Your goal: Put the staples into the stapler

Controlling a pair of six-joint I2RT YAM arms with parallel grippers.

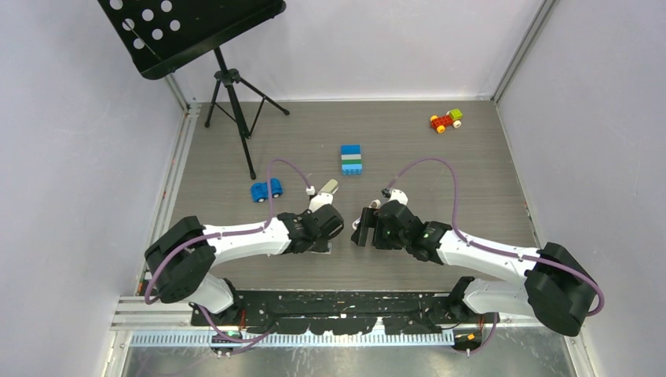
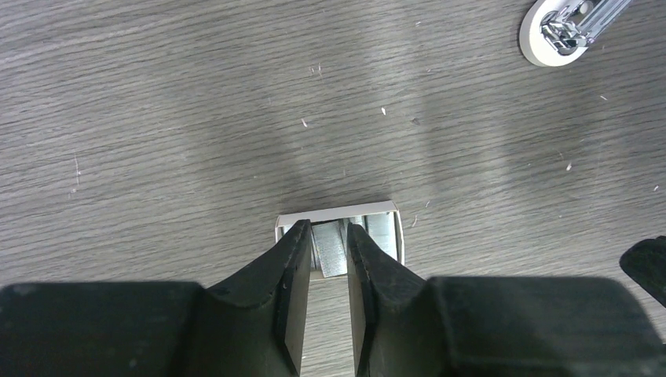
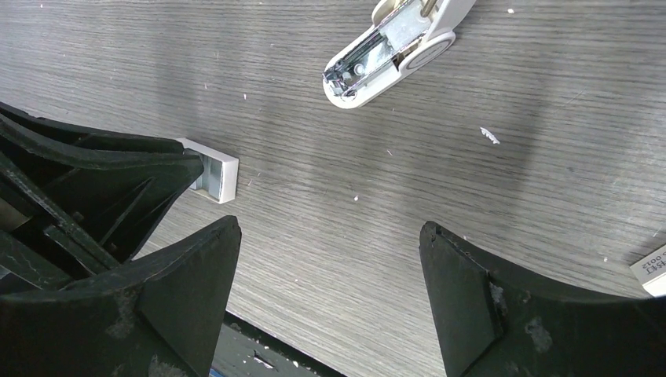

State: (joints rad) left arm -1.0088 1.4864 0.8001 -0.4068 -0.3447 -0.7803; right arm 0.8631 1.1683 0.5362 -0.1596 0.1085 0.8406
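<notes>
Left wrist: left end effector (image 2: 328,230) narrowly pinches the staples (image 2: 330,255) in their white box (image 2: 338,211); right end effector (image 3: 330,287) gapes empty. Next, probably lift the strip toward the stapler (image 3: 390,45), lying nearby.

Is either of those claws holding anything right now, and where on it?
The left gripper pinches the staples by the strip's two long sides, inside their white box. The right gripper holds nothing.
</notes>
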